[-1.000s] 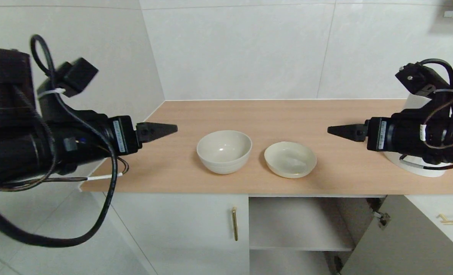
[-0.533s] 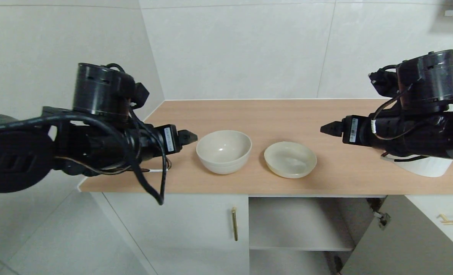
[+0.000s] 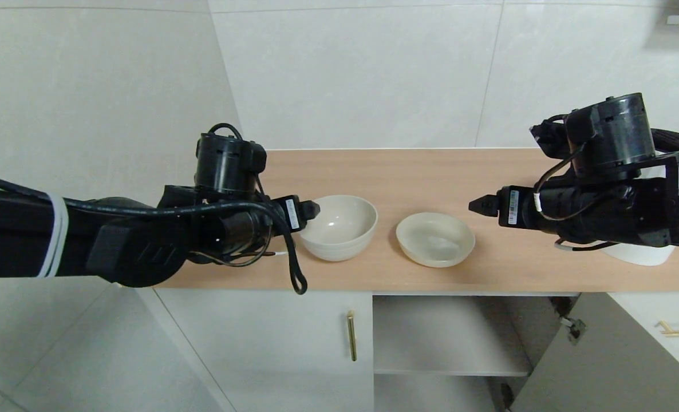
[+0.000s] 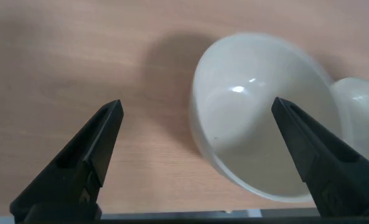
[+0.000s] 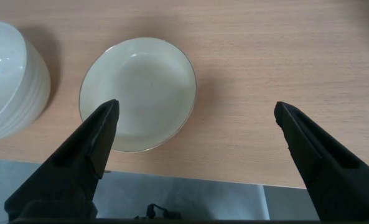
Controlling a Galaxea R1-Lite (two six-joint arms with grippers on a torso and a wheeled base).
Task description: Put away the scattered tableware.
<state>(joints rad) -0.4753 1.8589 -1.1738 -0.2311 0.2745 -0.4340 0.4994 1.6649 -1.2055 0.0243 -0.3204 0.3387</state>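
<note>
Below the counter's front edge, the cupboard [image 3: 442, 332] stands with its right-hand door [image 3: 597, 355] swung open, exposing one shelf; the adjoining door with the brass handle [image 3: 351, 335] is closed. On the wooden counter [image 3: 408, 171], near its front edge, two pale items of tableware sit upright and side by side, close together but not touching: a deep bowl [image 3: 339, 226] on the robot's left and a shallow dish [image 3: 435, 239] on its right. The left gripper [image 3: 311, 209] is level with the deep bowl's left rim and right against it in the head view; whether it makes contact cannot be determined. The left wrist view shows its fingers [image 4: 84, 162] spread wide, with the bowl's near wall framed between them and nothing gripped. The right gripper [image 3: 476, 205] hangs to the right of the shallow dish, clearly apart from it. Its fingers [image 5: 84, 155] are likewise spread wide and hold nothing, with the dish and bare counter visible between them. Behind the right arm, a white vessel [image 3: 640, 254] rests on the counter, largely hidden. A tiled wall [image 3: 374, 74] closes off the back and left side.
</note>
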